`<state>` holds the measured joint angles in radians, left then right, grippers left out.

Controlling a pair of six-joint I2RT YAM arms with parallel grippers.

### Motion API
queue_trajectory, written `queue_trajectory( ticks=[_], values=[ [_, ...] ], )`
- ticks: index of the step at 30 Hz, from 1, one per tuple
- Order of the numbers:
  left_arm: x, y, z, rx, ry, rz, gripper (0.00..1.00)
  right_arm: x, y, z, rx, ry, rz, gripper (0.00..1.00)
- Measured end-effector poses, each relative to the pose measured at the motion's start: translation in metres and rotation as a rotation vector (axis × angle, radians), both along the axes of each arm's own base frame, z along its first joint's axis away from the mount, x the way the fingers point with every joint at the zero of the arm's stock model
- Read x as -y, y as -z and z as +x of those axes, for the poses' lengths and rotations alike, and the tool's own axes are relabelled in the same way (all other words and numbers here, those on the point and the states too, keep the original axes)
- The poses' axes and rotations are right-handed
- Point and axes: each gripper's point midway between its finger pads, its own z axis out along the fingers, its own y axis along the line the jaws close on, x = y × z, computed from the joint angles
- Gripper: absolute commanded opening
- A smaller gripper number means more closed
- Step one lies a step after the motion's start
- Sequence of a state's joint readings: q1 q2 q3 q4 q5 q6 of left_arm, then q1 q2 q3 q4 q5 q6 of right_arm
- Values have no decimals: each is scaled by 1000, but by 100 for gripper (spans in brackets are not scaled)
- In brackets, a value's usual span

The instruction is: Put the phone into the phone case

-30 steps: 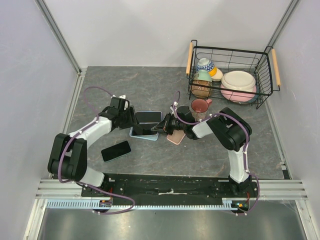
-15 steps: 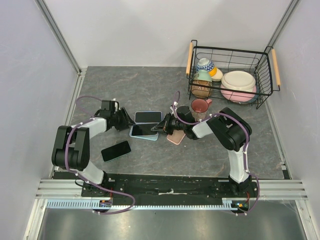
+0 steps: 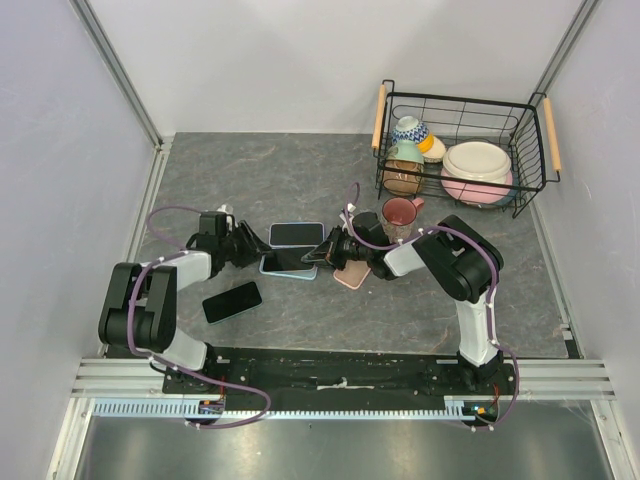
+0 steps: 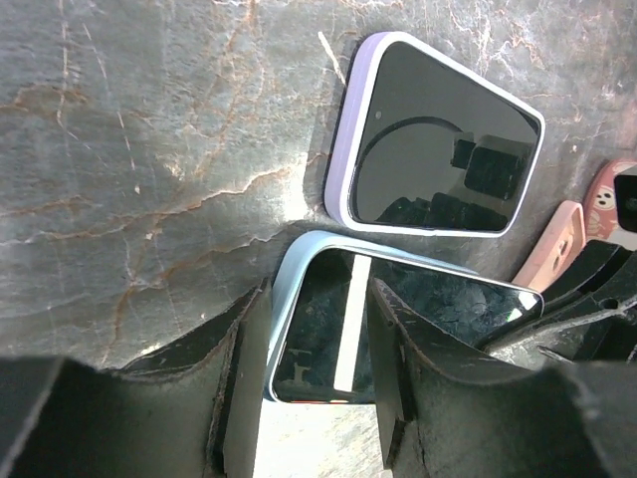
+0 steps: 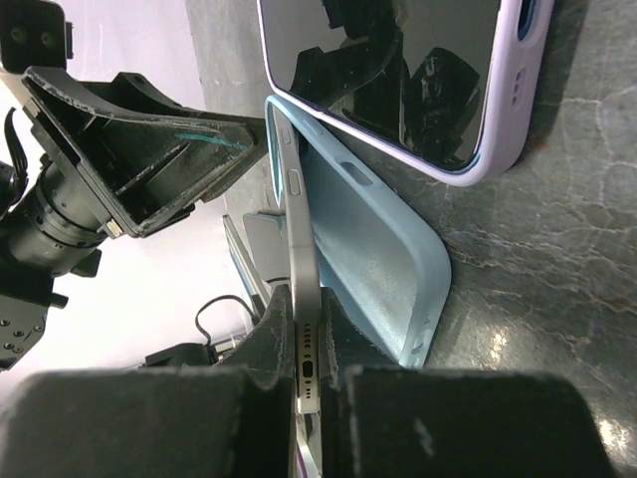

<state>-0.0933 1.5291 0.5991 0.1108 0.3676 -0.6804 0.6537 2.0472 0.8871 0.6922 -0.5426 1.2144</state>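
Near left on the tabletop (image 3: 300,170), only the overhead view shows a bare black phone (image 3: 232,301) lying apart. The left tool (image 4: 318,289) stands half spread, its fingers (image 4: 239,383) either side of the left end of the light blue phone case (image 4: 282,299); whether they touch it I cannot tell. The phone (image 5: 299,229) leans in that case, its left end meeting the case's left end and its right end raised, pinched tight by the right tool (image 5: 307,383). Only the right wrist view shows this tilt edge-on. Just beyond lies a lilac-cased phone (image 4: 438,139). A pink case (image 4: 557,239) is partly hidden behind the right tool.
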Motion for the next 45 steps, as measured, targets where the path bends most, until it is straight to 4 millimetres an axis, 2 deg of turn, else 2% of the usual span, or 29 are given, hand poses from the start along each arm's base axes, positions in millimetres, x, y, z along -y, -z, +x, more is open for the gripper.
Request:
queue_trajectory(
  ticks=[9, 13, 20, 26, 30, 33, 45],
  values=[
    [7, 0, -3, 23, -9, 90, 49, -2, 0, -1, -7, 16, 4, 0],
    [8, 0, -5, 23, -13, 111, 53, -2, 1, -2, -6, 19, 6, 0],
    [8, -9, -13, -17, 13, 153, 57, -1, 3, -4, -3, 27, 3, 0],
    [33, -46, -35, -1, 138, 128, 57, -2, 5, -7, 6, 31, 3, 0],
    [33, -71, -36, 59, 161, 129, 57, -2, 7, -7, 10, 31, 5, 0],
    [35, -80, -38, 79, 182, 119, 57, -2, 7, -7, 12, 30, 5, 0],
    [42, -70, -45, 23, 232, 96, 55, -10, 9, 1, 61, -31, -55, 0]
  ],
)
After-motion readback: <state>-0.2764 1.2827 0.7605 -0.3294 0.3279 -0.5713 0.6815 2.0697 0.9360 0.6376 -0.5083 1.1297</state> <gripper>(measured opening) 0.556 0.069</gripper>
